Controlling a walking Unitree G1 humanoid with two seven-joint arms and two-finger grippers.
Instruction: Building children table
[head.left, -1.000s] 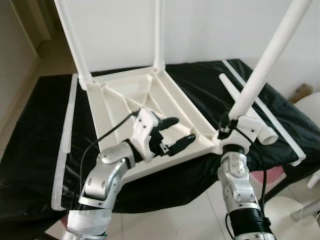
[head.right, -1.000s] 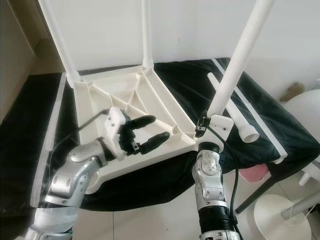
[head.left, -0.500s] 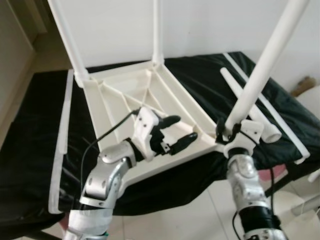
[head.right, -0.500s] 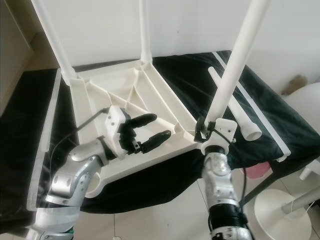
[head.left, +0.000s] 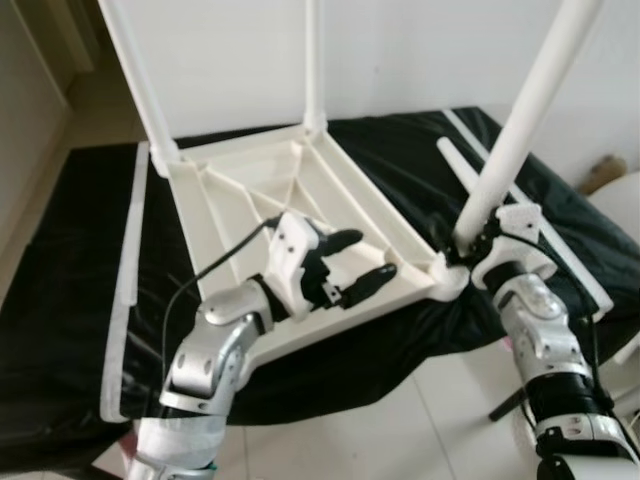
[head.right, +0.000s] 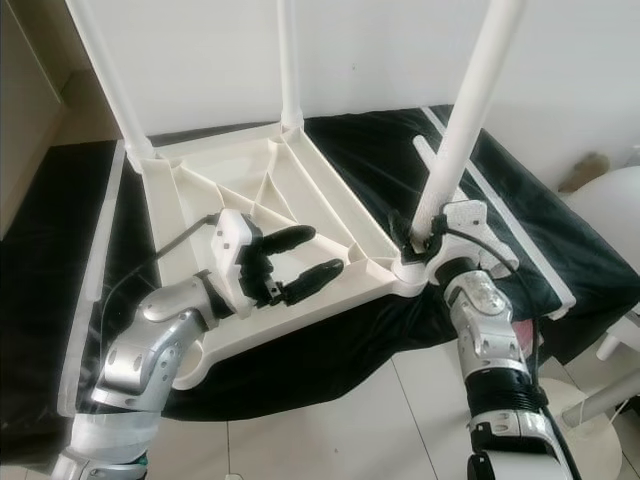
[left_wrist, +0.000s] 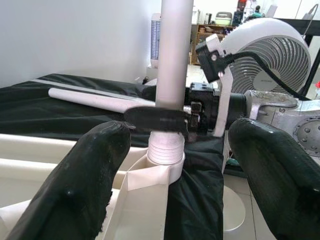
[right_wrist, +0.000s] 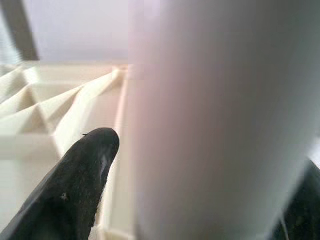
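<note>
- The white plastic table top (head.left: 290, 200) lies upside down on a black cloth (head.left: 70, 300), its ribbed underside facing up, with its near edge close to the front edge of the cloth.
- Two white legs stand upright in the far corners: one at the far left (head.left: 140, 75), one at the far right (head.left: 313, 60).
- A third leg (head.left: 520, 125) stands at the near right corner, leaning slightly to the right; its threaded lower end sits in the corner socket (left_wrist: 162, 172).
- The right gripper (head.right: 428, 235) is open around this leg low down, just above the socket, one black finger (right_wrist: 75, 185) on each side of the tube.
- The left gripper (head.left: 350, 265) hovers over the near part of the underside, its two black fingers (left_wrist: 75, 190) spread apart and holding nothing, pointing toward the near right corner.
- A loose white leg (head.left: 470, 180) lies on the cloth to the right of the table top, beyond the right gripper.
- A white strip (head.left: 128, 270) runs along the cloth on the left side, and another (head.left: 540, 235) on the right.
- A white fan (left_wrist: 272, 55) stands behind the right arm in the left wrist view.
</note>
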